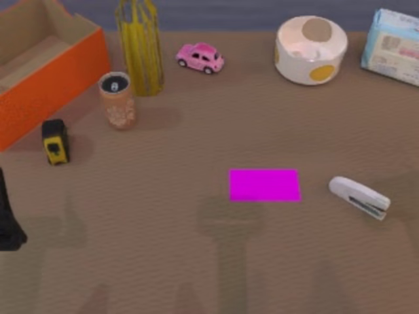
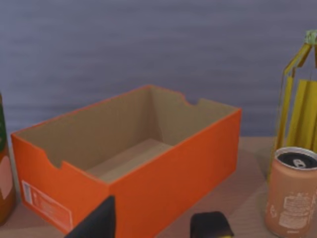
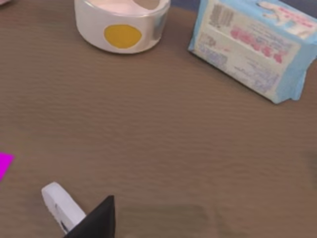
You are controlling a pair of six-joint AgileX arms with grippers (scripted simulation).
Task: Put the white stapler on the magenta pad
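Note:
The white stapler (image 1: 359, 197) lies flat on the table at the right, a short way right of the magenta pad (image 1: 264, 184), not touching it. The right wrist view shows one end of the stapler (image 3: 60, 205) and a corner of the pad (image 3: 4, 164). Only a dark tip of my right gripper (image 3: 98, 221) shows there, just above and beside the stapler's end; this arm is outside the top view. My left gripper (image 1: 8, 221) is parked at the table's left edge, its dark tip (image 2: 99, 220) facing the orange box.
An orange open box (image 1: 39, 69) fills the back left. Near it stand a yellow-black tape measure (image 1: 55, 140), a drink can (image 1: 117, 99) and a yellow bottle (image 1: 139, 46). A pink toy car (image 1: 200, 57), a white round container (image 1: 311, 49) and a blue tissue pack (image 1: 395, 46) line the back.

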